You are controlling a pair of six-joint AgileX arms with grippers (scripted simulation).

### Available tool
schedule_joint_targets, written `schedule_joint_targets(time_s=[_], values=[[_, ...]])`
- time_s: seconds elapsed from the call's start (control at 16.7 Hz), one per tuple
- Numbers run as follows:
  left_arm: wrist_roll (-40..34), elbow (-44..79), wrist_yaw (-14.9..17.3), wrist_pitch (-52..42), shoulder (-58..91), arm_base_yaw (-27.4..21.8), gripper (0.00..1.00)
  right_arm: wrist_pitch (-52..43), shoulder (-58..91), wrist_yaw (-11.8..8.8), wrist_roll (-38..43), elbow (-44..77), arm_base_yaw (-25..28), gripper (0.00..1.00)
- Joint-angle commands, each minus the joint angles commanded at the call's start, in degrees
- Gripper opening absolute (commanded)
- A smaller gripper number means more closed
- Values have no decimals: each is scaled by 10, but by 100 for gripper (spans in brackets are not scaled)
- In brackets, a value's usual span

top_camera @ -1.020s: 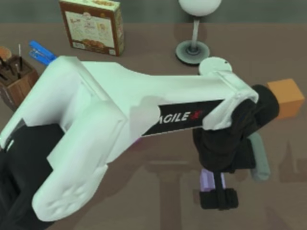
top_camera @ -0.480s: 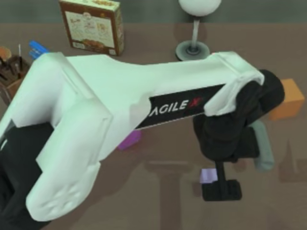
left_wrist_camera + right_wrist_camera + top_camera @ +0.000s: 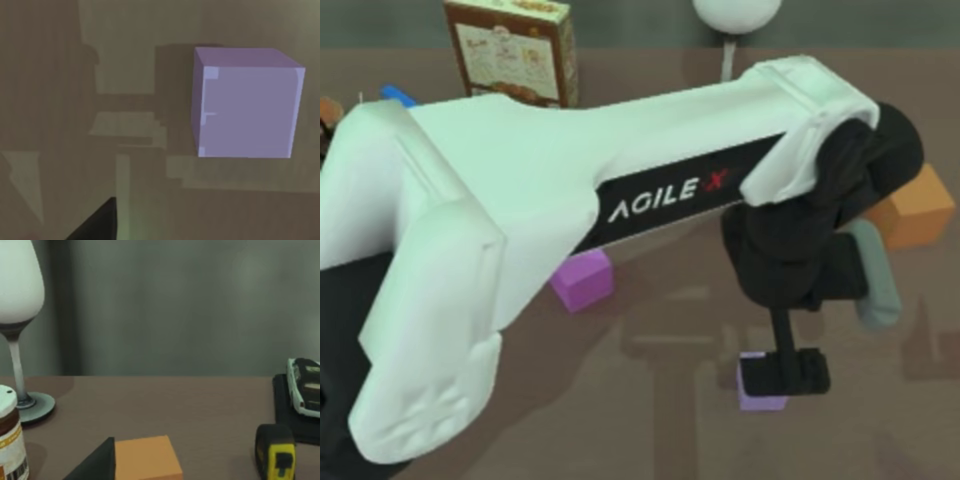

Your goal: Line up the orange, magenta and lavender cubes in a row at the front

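While the lavender cube (image 3: 761, 392) is sitting on the surface (image 3: 650, 420) at the front, apparently set down for the row, the left gripper (image 3: 783, 372) is raised behind it, jaw state unclear.

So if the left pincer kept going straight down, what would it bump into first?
Probably the table behind the lavender cube. From above, the left pincer sits over bare table behind the cube, with nothing in between, though its height above the table is unclear.
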Motion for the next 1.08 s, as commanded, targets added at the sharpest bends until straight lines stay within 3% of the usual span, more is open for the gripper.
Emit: schedule_joint_targets(time_s=[0.24,0.72,1.08], values=[[-7,-14,-1,7,-7,42,100,0,0,0,0,0,0,100],[-40,-86,-3,37,-39,255,100,0,0,0,0,0,0,100],[-42,-91,-4,42,-40,269,100,0,0,0,0,0,0,100]])
